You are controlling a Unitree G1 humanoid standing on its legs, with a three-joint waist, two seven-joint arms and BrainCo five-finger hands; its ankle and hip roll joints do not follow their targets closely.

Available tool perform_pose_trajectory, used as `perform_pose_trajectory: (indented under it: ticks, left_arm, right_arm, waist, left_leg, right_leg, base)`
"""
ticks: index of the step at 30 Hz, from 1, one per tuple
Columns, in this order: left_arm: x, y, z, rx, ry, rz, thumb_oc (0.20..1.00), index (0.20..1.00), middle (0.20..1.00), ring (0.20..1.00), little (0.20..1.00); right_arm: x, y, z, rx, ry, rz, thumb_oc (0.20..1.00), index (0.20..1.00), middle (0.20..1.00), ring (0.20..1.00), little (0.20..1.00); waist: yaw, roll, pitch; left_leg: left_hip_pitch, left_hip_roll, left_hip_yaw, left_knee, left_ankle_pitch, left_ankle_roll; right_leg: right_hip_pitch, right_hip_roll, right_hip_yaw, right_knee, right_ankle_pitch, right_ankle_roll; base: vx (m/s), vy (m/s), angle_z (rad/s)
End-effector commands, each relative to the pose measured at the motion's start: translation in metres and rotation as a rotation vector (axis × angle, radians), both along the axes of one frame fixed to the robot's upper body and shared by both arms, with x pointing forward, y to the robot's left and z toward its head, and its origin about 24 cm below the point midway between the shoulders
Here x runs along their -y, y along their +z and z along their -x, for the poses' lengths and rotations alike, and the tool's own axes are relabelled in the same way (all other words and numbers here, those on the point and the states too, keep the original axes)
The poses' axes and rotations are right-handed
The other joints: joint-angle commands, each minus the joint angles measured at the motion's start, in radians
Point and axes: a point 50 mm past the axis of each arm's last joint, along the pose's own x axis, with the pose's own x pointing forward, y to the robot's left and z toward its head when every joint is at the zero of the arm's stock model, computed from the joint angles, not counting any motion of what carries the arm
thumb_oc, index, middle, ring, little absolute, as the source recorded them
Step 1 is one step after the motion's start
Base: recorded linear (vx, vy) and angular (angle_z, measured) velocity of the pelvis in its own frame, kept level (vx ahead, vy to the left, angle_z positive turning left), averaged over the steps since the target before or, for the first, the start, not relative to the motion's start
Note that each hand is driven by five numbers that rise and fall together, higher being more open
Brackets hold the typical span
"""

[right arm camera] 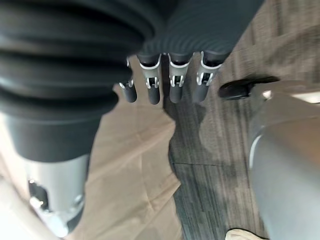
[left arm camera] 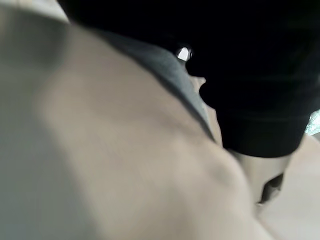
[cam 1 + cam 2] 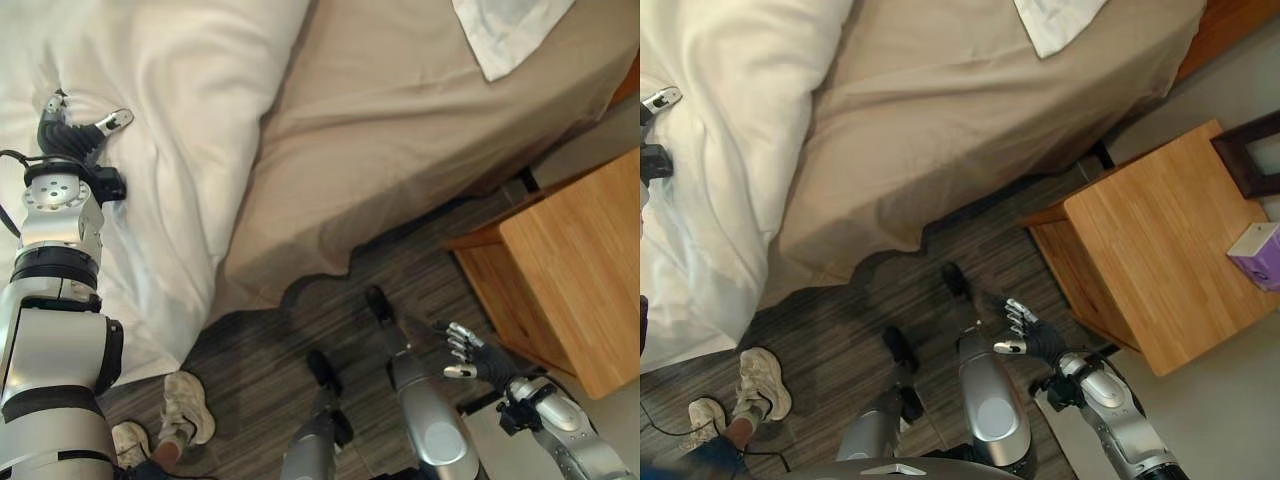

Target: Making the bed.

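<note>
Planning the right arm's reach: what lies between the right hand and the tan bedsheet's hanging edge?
In the left eye view, only bare dark striped wood floor separates the right hand from the tan bedsheet.

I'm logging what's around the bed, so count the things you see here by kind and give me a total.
White duvet: 1
Tan sheet: 1
White pillow: 1
Wooden nightstand: 1
Purple box: 1
Dark picture frame: 1
Person's white shoes: 2
Total: 8

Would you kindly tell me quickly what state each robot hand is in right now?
Left robot hand: on the white duvet; open, but most fingers hidden, so whether it holds anything cannot be told.
Right robot hand: open, holding nothing, above the floor.
</note>
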Motion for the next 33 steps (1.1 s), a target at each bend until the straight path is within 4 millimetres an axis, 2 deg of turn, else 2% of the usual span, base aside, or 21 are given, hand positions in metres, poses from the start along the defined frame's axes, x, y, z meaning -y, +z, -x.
perform_pose_trajectory:
  ticks: [1, 4, 6, 7, 8, 10, 13, 14, 15, 16, 17, 20, 21, 25, 27, 28, 29, 30, 31, 32, 33]
  left_arm:
    - [-0.002, 0.006, -0.001, -0.040, -0.003, -0.024, 1.000, 1.000, 1.000, 1.000, 1.000]
    - [0.000, 0.001, -0.003, -0.059, -0.011, -0.021, 1.000, 1.000, 1.000, 1.000, 1.000]
    - [0.014, -0.005, -0.013, -0.121, -0.048, -0.070, 1.000, 1.000, 1.000, 1.000, 1.000]
    - [0.022, -0.004, -0.017, -0.122, -0.074, -0.088, 0.495, 0.495, 0.495, 0.495, 0.495]
    - [0.027, -0.003, -0.020, -0.113, -0.092, -0.093, 0.200, 0.200, 0.200, 0.200, 0.200]
    - [0.062, 0.017, -0.035, -0.035, -0.194, -0.168, 0.200, 0.200, 0.200, 0.200, 0.200]
    - [0.074, 0.026, -0.038, -0.008, -0.222, -0.208, 0.200, 0.200, 0.200, 0.200, 0.200]
    - [0.090, 0.036, -0.042, 0.027, -0.263, -0.263, 0.200, 0.200, 0.200, 0.200, 0.200]
    - [0.090, 0.036, -0.042, 0.027, -0.264, -0.263, 0.200, 0.200, 0.200, 0.200, 0.200]
    - [0.151, 0.060, -0.046, 0.189, -0.458, -0.308, 0.200, 0.200, 0.200, 0.200, 0.200]
    - [0.176, 0.066, -0.044, 0.239, -0.538, -0.328, 0.200, 0.200, 0.200, 0.200, 0.200]
    - [0.232, 0.068, -0.034, 0.339, -0.748, -0.337, 0.200, 0.200, 0.200, 0.200, 0.200]
    - [0.257, 0.065, -0.028, 0.369, -0.850, -0.317, 0.200, 0.200, 0.200, 0.200, 0.200]
    - [0.314, 0.045, -0.005, 0.392, -1.109, -0.303, 0.200, 0.200, 0.200, 0.200, 0.200]
    - [0.327, 0.027, 0.001, 0.352, -1.190, -0.283, 0.200, 0.200, 0.200, 0.200, 0.200]
    - [0.340, 0.012, 0.010, 0.322, -1.270, -0.276, 0.200, 0.200, 0.200, 0.200, 0.200]
    - [0.340, 0.012, 0.010, 0.321, -1.270, -0.276, 0.200, 0.200, 0.200, 0.200, 0.200]
    - [0.349, -0.005, 0.021, 0.287, -1.355, -0.233, 0.200, 0.200, 0.200, 0.200, 0.200]
    - [0.349, -0.005, 0.021, 0.286, -1.355, -0.232, 0.200, 0.200, 0.200, 0.200, 0.200]
    - [0.353, -0.017, 0.024, 0.251, -1.386, -0.215, 0.297, 0.297, 0.297, 0.297, 0.297]
    - [0.355, -0.028, 0.029, 0.217, -1.424, -0.190, 1.000, 1.000, 1.000, 1.000, 1.000]
  right_arm:
    - [-0.004, 0.006, 0.002, 0.035, -0.030, -0.078, 1.000, 1.000, 1.000, 1.000, 1.000]
    - [-0.004, 0.006, 0.002, 0.035, -0.034, -0.081, 1.000, 1.000, 1.000, 1.000, 1.000]
    - [-0.006, 0.003, 0.002, 0.022, -0.043, -0.085, 1.000, 1.000, 1.000, 1.000, 1.000]
    - [-0.006, 0.003, 0.002, 0.023, -0.047, -0.087, 1.000, 1.000, 1.000, 1.000, 1.000]
    - [-0.005, 0.003, 0.002, 0.025, -0.047, -0.081, 1.000, 1.000, 1.000, 1.000, 1.000]
    - [-0.005, 0.003, 0.001, 0.031, -0.052, -0.078, 1.000, 1.000, 1.000, 1.000, 1.000]
    - [-0.006, 0.003, 0.001, 0.034, -0.052, -0.078, 1.000, 1.000, 1.000, 1.000, 1.000]
    - [-0.006, 0.003, 0.001, 0.034, -0.050, -0.076, 1.000, 1.000, 1.000, 1.000, 1.000]
    - [-0.006, 0.003, 0.001, 0.034, -0.050, -0.076, 1.000, 1.000, 1.000, 1.000, 1.000]
    - [-0.005, 0.001, 0.002, 0.033, -0.057, -0.069, 1.000, 1.000, 1.000, 1.000, 1.000]
    - [-0.004, 0.000, 0.002, 0.033, -0.062, -0.062, 1.000, 1.000, 1.000, 1.000, 1.000]
    - [-0.002, -0.003, 0.002, 0.029, -0.075, -0.042, 1.000, 1.000, 1.000, 1.000, 1.000]
    - [-0.002, -0.004, 0.001, 0.025, -0.086, -0.035, 1.000, 1.000, 1.000, 1.000, 1.000]
    - [-0.001, -0.002, -0.002, 0.043, -0.083, -0.001, 1.000, 1.000, 1.000, 1.000, 1.000]
    - [0.000, -0.003, -0.001, 0.044, -0.084, 0.019, 1.000, 1.000, 1.000, 1.000, 1.000]
    - [0.002, -0.003, -0.002, 0.045, -0.087, 0.037, 1.000, 1.000, 1.000, 1.000, 1.000]
    - [0.002, -0.003, -0.002, 0.044, -0.087, 0.037, 1.000, 1.000, 1.000, 1.000, 1.000]
    - [0.004, 0.000, -0.004, 0.054, -0.094, 0.036, 1.000, 1.000, 1.000, 1.000, 1.000]
    - [0.004, -0.001, -0.004, 0.053, -0.094, 0.037, 1.000, 1.000, 1.000, 1.000, 1.000]
    - [0.004, 0.000, -0.004, 0.055, -0.098, 0.032, 1.000, 1.000, 1.000, 1.000, 1.000]
    - [0.006, 0.002, -0.004, 0.062, -0.096, 0.040, 1.000, 1.000, 1.000, 1.000, 1.000]
  waist:
    - [-0.034, -0.016, -0.016]
    - [-0.037, -0.013, -0.011]
    - [-0.048, 0.000, -0.004]
    - [-0.048, 0.002, -0.004]
    - [-0.049, 0.006, -0.004]
    - [-0.050, 0.023, -0.016]
    - [-0.050, 0.028, -0.020]
    - [-0.048, 0.034, -0.025]
    - [-0.048, 0.034, -0.025]
    - [-0.043, 0.053, -0.040]
    - [-0.041, 0.059, -0.044]
    - [-0.038, 0.075, -0.058]
    - [-0.037, 0.080, -0.065]
    - [-0.044, 0.094, -0.081]
    - [-0.049, 0.099, -0.090]
    - [-0.051, 0.105, -0.093]
    - [-0.051, 0.105, -0.094]
    - [-0.053, 0.113, -0.095]
    - [-0.053, 0.113, -0.095]
    - [-0.055, 0.116, -0.096]
    - [-0.057, 0.120, -0.098]
  left_leg:
    - [0.019, 0.009, 0.034, 0.012, 0.060, -0.026]
    - [0.019, 0.008, 0.034, 0.012, 0.059, -0.025]
    - [0.023, 0.003, 0.037, 0.012, 0.055, -0.024]
    - [0.028, 0.002, 0.038, 0.012, 0.053, -0.023]
    - [0.032, 0.000, 0.038, 0.012, 0.050, -0.022]
    - [0.053, -0.007, 0.036, 0.012, 0.044, -0.019]
    - [0.061, -0.009, 0.034, 0.012, 0.042, -0.017]
    - [0.068, -0.012, 0.031, 0.012, 0.041, -0.016]
    - [0.068, -0.012, 0.031, 0.012, 0.041, -0.016]
    - [0.091, -0.024, 0.018, 0.012, 0.036, -0.009]
    - [0.098, -0.029, 0.011, 0.012, 0.035, -0.006]
    - [0.116, -0.039, -0.002, 0.012, 0.032, 0.001]
    - [0.124, -0.044, -0.007, 0.012, 0.031, 0.005]
    - [0.148, -0.055, -0.014, 0.012, 0.021, 0.015]
    - [0.153, -0.061, -0.011, 0.012, 0.021, 0.021]
    - [0.154, -0.065, -0.011, 0.012, 0.020, 0.024]
    - [0.154, -0.065, -0.011, 0.012, 0.020, 0.024]
    - [0.159, -0.069, -0.009, 0.012, 0.018, 0.028]
    - [0.159, -0.069, -0.009, 0.012, 0.017, 0.029]
    - [0.164, -0.071, -0.009, 0.012, 0.015, 0.031]
    - [0.167, -0.074, -0.008, 0.012, 0.014, 0.034]
  right_leg:
    - [0.074, 0.015, 0.051, 0.011, -0.085, 0.075]
    - [0.072, 0.015, 0.055, 0.011, -0.084, 0.075]
    - [0.069, 0.018, 0.066, 0.011, -0.083, 0.073]
    - [0.072, 0.019, 0.068, 0.011, -0.084, 0.072]
    - [0.076, 0.018, 0.069, 0.011, -0.085, 0.073]
    - [0.092, 0.016, 0.069, 0.011, -0.088, 0.074]
    - [0.099, 0.015, 0.068, 0.011, -0.089, 0.074]
    - [0.106, 0.012, 0.067, 0.011, -0.089, 0.074]
    - [0.107, 0.012, 0.067, 0.011, -0.089, 0.074]
    - [0.133, 0.002, 0.061, 0.011, -0.093, 0.073]
    - [0.144, -0.002, 0.057, 0.011, -0.095, 0.073]
    - [0.167, -0.011, 0.050, 0.011, -0.100, 0.072]
    - [0.178, -0.015, 0.050, 0.011, -0.101, 0.073]
    - [0.203, -0.024, 0.052, 0.011, -0.106, 0.074]
    - [0.207, -0.027, 0.060, 0.011, -0.103, 0.074]
    - [0.208, -0.028, 0.064, 0.011, -0.102, 0.074]
    - [0.208, -0.028, 0.064, 0.011, -0.102, 0.074]
    - [0.212, -0.031, 0.071, 0.011, -0.102, 0.074]
    - [0.212, -0.031, 0.071, 0.011, -0.102, 0.074]
    - [0.215, -0.032, 0.073, 0.011, -0.102, 0.074]
    - [0.218, -0.035, 0.078, 0.011, -0.101, 0.074]
  base:
    - [0.00, 0.000, 0.00]
    - [0.00, 0.000, 0.00]
    - [0.00, 0.000, 0.00]
    - [0.00, 0.000, 0.00]
    - [0.02, 0.011, -0.03]
    - [0.02, 0.022, -0.04]
    - [0.01, 0.003, 0.08]
    - [0.00, -0.007, 0.06]
    - [0.02, -0.003, 0.03]
    - [0.00, 0.000, 0.00]
    - [0.03, 0.007, 0.17]
    - [0.00, 0.007, 0.25]
    - [-0.01, 0.007, 0.17]
    - [0.01, 0.032, 0.05]
    - [-0.01, 0.051, 0.01]
    - [-0.01, 0.043, -0.02]
    - [-0.01, 0.053, -0.09]
    - [0.00, 0.032, -0.07]
    - [0.00, 0.046, -0.06]
    - [0.00, 0.041, -0.01]
    - [0.00, 0.041, 0.00]
